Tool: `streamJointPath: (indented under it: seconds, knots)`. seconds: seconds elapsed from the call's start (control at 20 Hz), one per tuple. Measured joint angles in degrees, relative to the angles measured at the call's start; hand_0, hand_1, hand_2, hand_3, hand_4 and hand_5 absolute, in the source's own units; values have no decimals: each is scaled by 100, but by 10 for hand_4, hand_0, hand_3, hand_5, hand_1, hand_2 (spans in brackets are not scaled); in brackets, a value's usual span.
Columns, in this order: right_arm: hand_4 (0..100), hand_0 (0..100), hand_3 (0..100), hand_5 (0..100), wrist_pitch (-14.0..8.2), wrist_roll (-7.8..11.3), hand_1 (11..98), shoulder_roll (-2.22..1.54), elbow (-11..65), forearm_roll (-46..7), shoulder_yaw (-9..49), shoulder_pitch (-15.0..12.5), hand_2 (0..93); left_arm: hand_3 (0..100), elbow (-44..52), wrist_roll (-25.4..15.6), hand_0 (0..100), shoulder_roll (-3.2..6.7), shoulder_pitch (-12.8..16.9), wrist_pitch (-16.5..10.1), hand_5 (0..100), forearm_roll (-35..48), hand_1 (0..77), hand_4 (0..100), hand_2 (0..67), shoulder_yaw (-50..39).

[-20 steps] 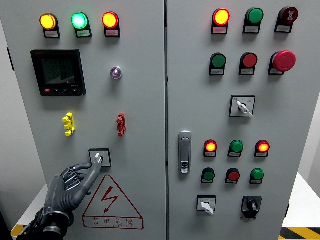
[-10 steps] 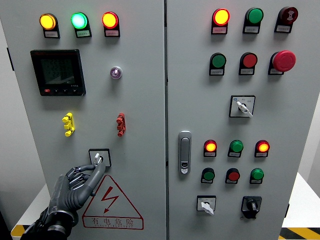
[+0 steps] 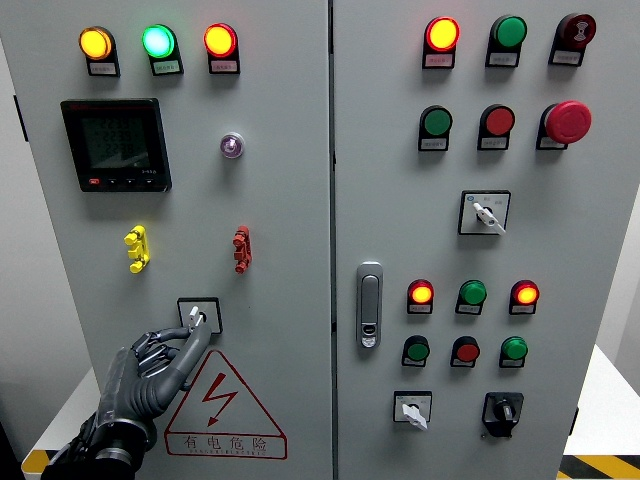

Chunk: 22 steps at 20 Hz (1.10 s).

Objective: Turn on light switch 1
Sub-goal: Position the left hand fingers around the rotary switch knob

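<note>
Low on the left cabinet door (image 3: 280, 200) sits a small square rotary switch (image 3: 199, 316) with a white knob, just above the red warning triangle (image 3: 222, 405). My left hand (image 3: 160, 358), dark metal, comes up from the lower left. Its thumb is stretched out, with the tip touching the lower edge of the switch knob. The other fingers are curled in beneath it and hold nothing. My right hand does not show.
Lit lamps (image 3: 158, 41) and a meter display (image 3: 115, 144) fill the upper left door, with yellow (image 3: 137, 249) and red (image 3: 241, 249) clips below. The right door carries a handle (image 3: 370, 304), push buttons, a red emergency stop (image 3: 569, 121) and more rotary switches (image 3: 412, 408).
My left hand has shifted slightly to the right, its fingers curling in more. The thumb tip stays at the switch knob, which looks unchanged.
</note>
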Motion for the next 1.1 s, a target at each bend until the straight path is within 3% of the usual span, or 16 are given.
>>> streamJointPath:
  seconds: [1.1]
  knots:
    - [230, 0, 110, 147, 0, -4, 225, 0, 0, 0, 0, 0, 0, 867, 116, 517, 0, 7, -289, 247, 802, 143, 666, 1000, 483, 19]
